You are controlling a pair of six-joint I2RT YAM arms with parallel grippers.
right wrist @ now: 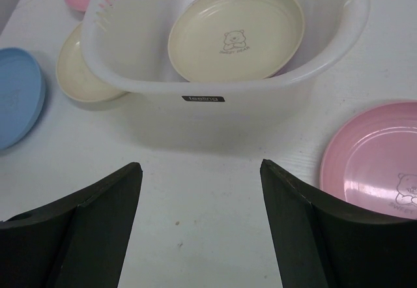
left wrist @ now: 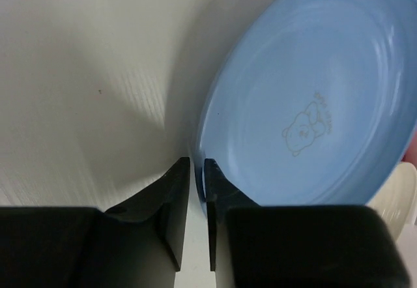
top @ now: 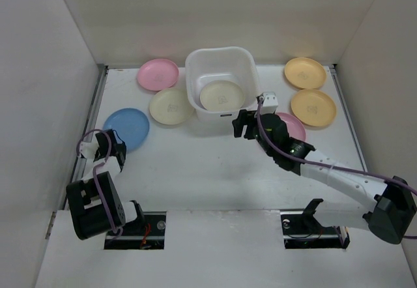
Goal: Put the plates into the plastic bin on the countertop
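— At left gripper [left wrist: 197, 164], status?
— I see it clamped on blue plate [left wrist: 306, 105] rim, plate spreading forward-right. Bin [top: 193, 86] lies beyond, same way; right gripper [right wrist: 199, 167] hangs open, nearer bin.

A plate [top: 221, 95] lies in the bin [top: 242, 60], far on the bench [top: 195, 177]; three plates [top: 171, 106] left, three right.
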